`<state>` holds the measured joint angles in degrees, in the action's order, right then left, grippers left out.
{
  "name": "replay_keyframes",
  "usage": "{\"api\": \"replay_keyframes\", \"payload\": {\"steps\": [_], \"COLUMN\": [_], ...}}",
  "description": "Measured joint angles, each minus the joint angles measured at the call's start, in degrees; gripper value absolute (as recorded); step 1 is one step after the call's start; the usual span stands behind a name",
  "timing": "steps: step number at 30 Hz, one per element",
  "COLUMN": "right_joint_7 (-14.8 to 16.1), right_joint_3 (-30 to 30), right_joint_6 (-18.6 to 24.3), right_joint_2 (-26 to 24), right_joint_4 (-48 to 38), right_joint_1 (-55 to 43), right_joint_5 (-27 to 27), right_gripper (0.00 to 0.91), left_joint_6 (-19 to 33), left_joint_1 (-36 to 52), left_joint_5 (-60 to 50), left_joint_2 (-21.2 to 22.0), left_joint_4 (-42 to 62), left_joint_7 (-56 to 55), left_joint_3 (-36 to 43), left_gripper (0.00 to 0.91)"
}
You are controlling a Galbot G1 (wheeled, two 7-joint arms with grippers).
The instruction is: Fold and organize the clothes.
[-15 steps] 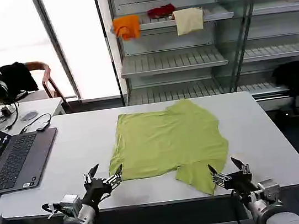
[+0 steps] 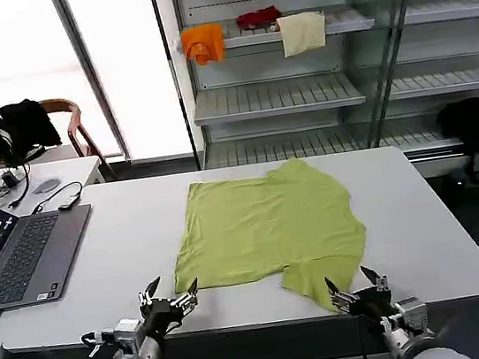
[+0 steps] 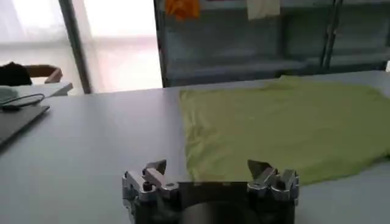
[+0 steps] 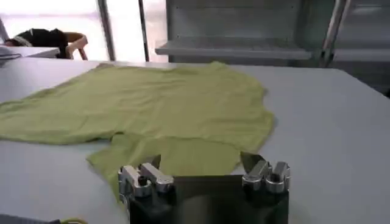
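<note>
T-shirt [image 2: 268, 224], lime yellow-green, lies spread flat on the white table [image 2: 426, 234] in front of you, plain side up, with 1 sleeve reaching toward the table's near edge and some soft wrinkles across the body. Your left claw [image 2: 173, 298] hangs low at that near edge, just off the T-shirt's near left corner, its 2 fingers spread apart and gripping nothing. In the left wrist view you see the same claw [image 3: 210, 175] with its fingertips wide apart above bare table, the T-shirt [image 3: 286, 131] stretching away beyond it, its hem close to one fingertip. Your right claw [image 2: 354, 286] sits at the near edge too, right by the tip of the sleeve that points toward you, fingers parted and empty. The right wrist view shows that claw [image 4: 201, 165] spread open with the sleeve directly ahead of it and the T-shirt [image 4: 152, 106] lying flat past it; whether a fingertip touches the cloth there you cannot tell. To the T-shirt's left, on the same table, an open grey laptop [image 2: 18, 255] rests near the table's left edge. Behind the table stands a metal shelf rack [image 2: 299, 95]; on its upper shelf lie an orange cloth [image 2: 203, 42], a red cloth [image 2: 258, 18] and a cream cloth [image 2: 302, 32]. A black garment [image 2: 27, 124] hangs over a chair beyond the laptop.
</note>
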<state>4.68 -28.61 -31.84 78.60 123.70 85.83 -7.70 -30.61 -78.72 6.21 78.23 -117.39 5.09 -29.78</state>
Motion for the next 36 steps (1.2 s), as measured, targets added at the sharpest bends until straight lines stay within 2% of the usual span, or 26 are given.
{"api": "replay_keyframes", "payload": {"steps": [10, 11, 12, 13, 14, 15, 16, 17, 18, 19, 20, 22, 24, 36], "right_joint_7": [0.16, 0.2, 0.23, 0.27, 0.31, 0.35, 0.37, 0.41, 0.44, 0.47, 0.51, 0.53, 0.55, 0.59], "right_joint_3": [0.78, 0.78, 0.8, 0.81, 0.81, 0.82, 0.86, 0.88, 0.92, 0.96, 1.01, 1.08, 1.12, 1.2], "right_joint_6": [0.19, 0.22, 0.32, 0.39, 0.44, 0.51, 0.55, 0.64, 0.7, 0.77, 0.89, 1.07, 1.29, 2.31], "right_joint_2": [0.39, 0.36, 0.31, 0.29, 0.27, 0.24, 0.23, 0.23, 0.23, 0.25, 0.29, 0.29, 0.29, 0.4], "right_joint_4": [-0.8, -0.88, -0.97, -1.06, -1.14, -1.2, -1.26, -1.3, -1.34, -1.36, -1.39, -1.4, -1.41, -0.74], "right_joint_1": [0.16, 0.21, 0.27, 0.3, 0.33, 0.37, 0.41, 0.47, 0.51, 0.56, 0.63, 0.72, 0.82, 0.79], "right_joint_5": [1.58, 1.65, 1.7, 1.75, 1.8, 1.89, 1.95, 2.06, 2.13, 2.2, 2.23, 2.29, 2.3, 1.84], "right_gripper": [0.897, 0.856, 0.776, 0.665, 0.554, 0.494, 0.353, 0.282, 0.222, 0.121, 0.101, 0.02, 0.0, 0.0], "left_joint_6": [0.85, 0.96, 1.04, 1.12, 1.21, 1.26, 1.31, 1.36, 1.4, 1.4, 1.41, 1.46, 1.6, 1.85], "left_joint_1": [0.21, 0.17, 0.13, 0.08, 0.01, -0.06, -0.09, -0.15, -0.16, -0.16, -0.13, -0.1, -0.23, -1.04], "left_joint_5": [-0.98, -0.98, -0.99, -1.03, -1.08, -1.13, -1.18, -1.27, -1.35, -1.43, -1.58, -1.79, -1.93, -2.53], "left_joint_2": [-0.24, -0.26, -0.25, -0.23, -0.16, -0.1, -0.04, 0.02, 0.07, 0.12, 0.22, 0.3, 0.27, 0.15], "left_joint_4": [2.55, 2.72, 2.82, 2.86, 2.87, 2.88, 2.87, 2.87, 2.86, 2.86, 2.86, 2.94, 2.95, 2.36], "left_joint_7": [-0.24, -0.24, -0.24, -0.24, -0.25, -0.25, -0.25, -0.24, -0.22, -0.19, -0.14, -0.02, 0.06, 1.16], "left_joint_3": [-0.42, -0.43, -0.41, -0.38, -0.29, -0.2, -0.1, 0.04, 0.16, 0.26, 0.33, 0.43, 0.49, 0.64], "left_gripper": [0.887, 0.867, 0.836, 0.776, 0.675, 0.635, 0.564, 0.544, 0.484, 0.322, 0.202, 0.05, 0.01, 0.0]}}
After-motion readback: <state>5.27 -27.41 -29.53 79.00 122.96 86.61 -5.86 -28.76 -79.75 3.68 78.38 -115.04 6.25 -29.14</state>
